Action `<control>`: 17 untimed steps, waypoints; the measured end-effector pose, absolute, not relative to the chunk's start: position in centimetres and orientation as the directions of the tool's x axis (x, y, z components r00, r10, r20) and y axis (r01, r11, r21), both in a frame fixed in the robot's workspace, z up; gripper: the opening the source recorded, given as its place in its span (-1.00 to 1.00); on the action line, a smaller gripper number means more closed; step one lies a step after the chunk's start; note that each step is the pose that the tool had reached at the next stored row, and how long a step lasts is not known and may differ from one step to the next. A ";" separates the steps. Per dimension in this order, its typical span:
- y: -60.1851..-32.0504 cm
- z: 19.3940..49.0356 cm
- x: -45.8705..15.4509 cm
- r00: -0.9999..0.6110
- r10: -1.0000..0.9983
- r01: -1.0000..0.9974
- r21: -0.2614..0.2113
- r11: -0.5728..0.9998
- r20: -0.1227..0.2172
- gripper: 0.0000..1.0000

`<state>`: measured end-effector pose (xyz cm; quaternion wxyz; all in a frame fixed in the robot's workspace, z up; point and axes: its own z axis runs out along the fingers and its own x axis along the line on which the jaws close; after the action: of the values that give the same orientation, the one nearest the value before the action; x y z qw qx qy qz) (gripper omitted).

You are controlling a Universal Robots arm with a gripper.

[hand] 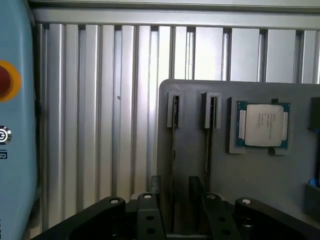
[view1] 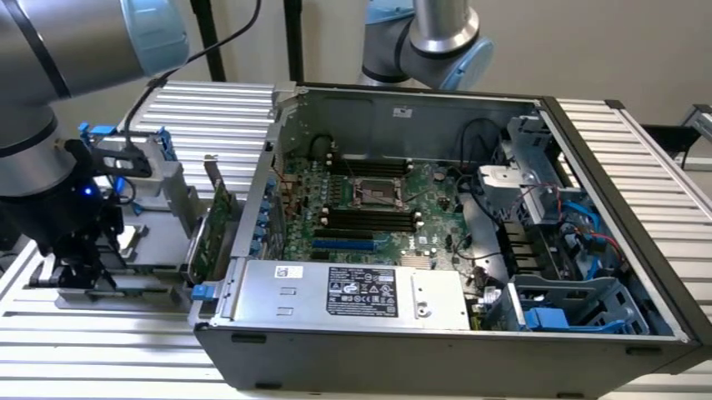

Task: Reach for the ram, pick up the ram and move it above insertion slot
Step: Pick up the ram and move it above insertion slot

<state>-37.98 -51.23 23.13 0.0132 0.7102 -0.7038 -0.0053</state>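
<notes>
Ram [hand: 173, 150] edge-up in grey tray [hand: 250, 190], ribbed aluminium table [hand: 100, 125]

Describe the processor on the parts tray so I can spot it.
Find the grey tray lying on the ribbed aluminium table. Beside its two narrow slots sits the processor: the only square piece, silver lid on a green border.

Oblique exterior; wrist close above tray [hand: 250, 185]

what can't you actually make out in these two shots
- Ram sticks, wrist view: edge-on in the grey holder, so chips and label are hidden.
- Exterior view: the gripper covers part of the holder's slots.
- CPU, wrist view: printing too small to read.
</notes>
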 end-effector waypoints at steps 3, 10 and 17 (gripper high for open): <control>-51.3 22.6 -38.0 -0.009 -1.000 -1.000 0.026 0.009 0.011 -0.27; -51.3 21.3 -38.0 -0.036 -0.999 -0.999 0.026 0.036 0.011 -0.27; -51.3 20.0 -38.0 -0.069 -0.998 -0.997 0.026 0.069 0.011 -0.27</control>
<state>-37.98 -51.34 20.04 0.0129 0.6822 -0.7310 -0.0058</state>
